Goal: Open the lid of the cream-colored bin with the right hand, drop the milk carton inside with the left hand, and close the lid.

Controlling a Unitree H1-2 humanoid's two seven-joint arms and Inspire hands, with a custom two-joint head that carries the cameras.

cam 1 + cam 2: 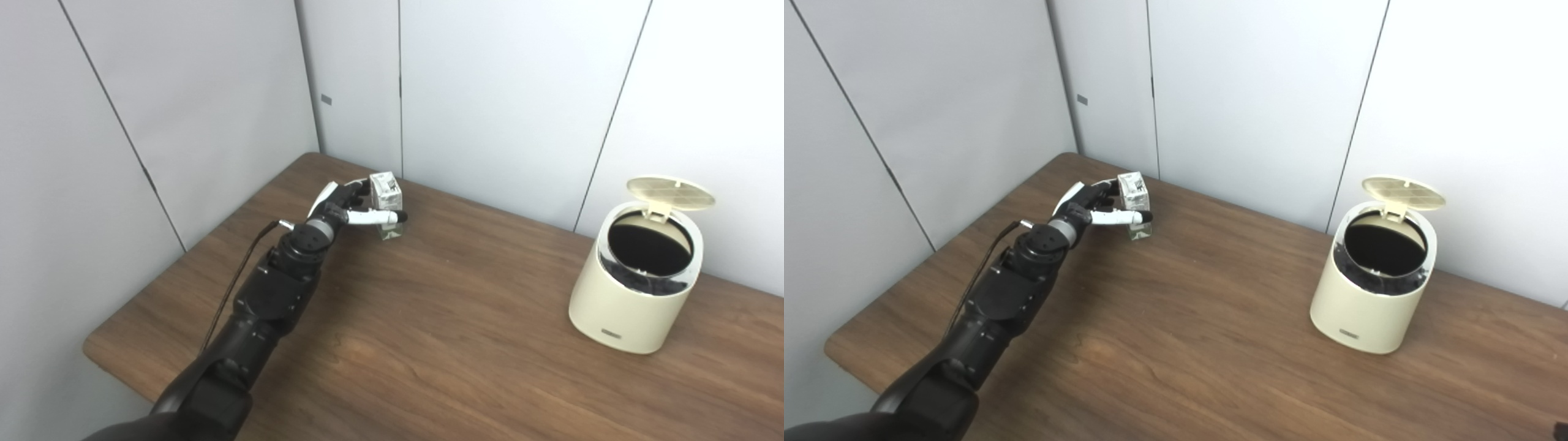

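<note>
The small white milk carton (386, 195) stands upright at the far left of the wooden table (429, 343). My left hand (350, 208) is open around it, thumb across its front and fingers (346, 192) behind it; the carton's base appears to touch the table. The cream-colored bin (631, 288) sits at the right side of the table. Its round lid (670, 193) is tipped up at the back, and the dark inside shows. My right hand is out of sight.
Grey wall panels (490, 92) close in the table at the back and left. The table's rounded front-left corner (92, 349) lies to the left of my left arm. Bare wood stretches between carton and bin.
</note>
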